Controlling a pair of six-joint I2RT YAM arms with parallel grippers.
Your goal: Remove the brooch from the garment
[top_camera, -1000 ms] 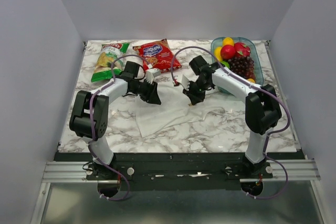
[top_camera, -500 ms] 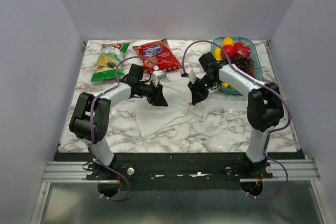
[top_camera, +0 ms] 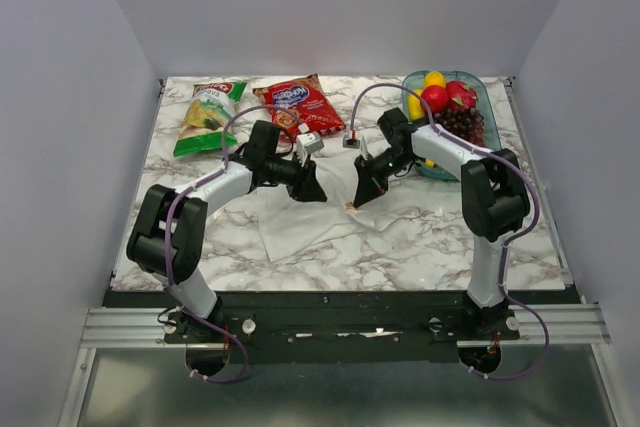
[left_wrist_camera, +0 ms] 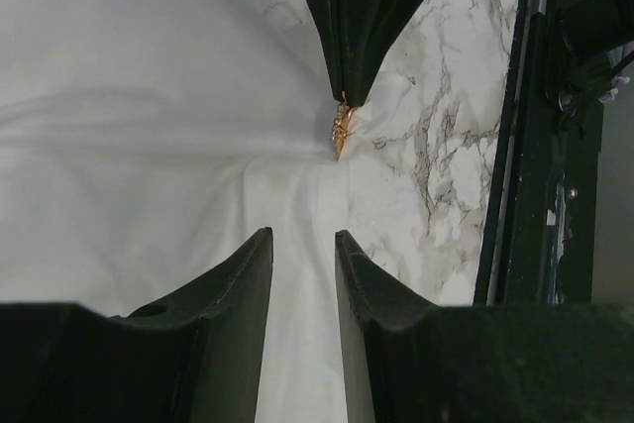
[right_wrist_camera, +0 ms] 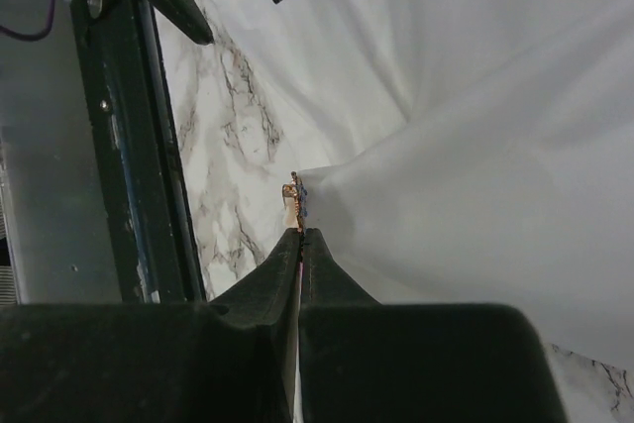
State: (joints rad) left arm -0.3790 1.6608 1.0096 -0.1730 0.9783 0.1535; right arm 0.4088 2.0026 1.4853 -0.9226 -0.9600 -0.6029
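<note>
The brooch (right_wrist_camera: 297, 199) is a tiny gold-edged pin with a bluish face, fixed at a corner of the white garment (top_camera: 305, 225). My right gripper (right_wrist_camera: 300, 235) is shut on the brooch's lower edge, and the cloth fans out taut from it. In the left wrist view the brooch (left_wrist_camera: 340, 130) hangs at the tips of the right fingers (left_wrist_camera: 347, 56). My left gripper (left_wrist_camera: 302, 245) is open and empty, low over the garment (left_wrist_camera: 149, 146), a short way from the brooch. From above, the left gripper (top_camera: 313, 190) and right gripper (top_camera: 357, 199) face each other across the cloth's far right corner.
A green snack bag (top_camera: 208, 115) and a red snack bag (top_camera: 297, 104) lie at the back of the marble table. A teal bowl (top_camera: 489, 99) of fruit stands at the back right, beside the right arm. The table's black front rail (left_wrist_camera: 540, 146) shows beyond the cloth.
My right gripper has turned at the garment's corner and still pinches the brooch. My left gripper has moved right over the cloth, closer to the right gripper.
</note>
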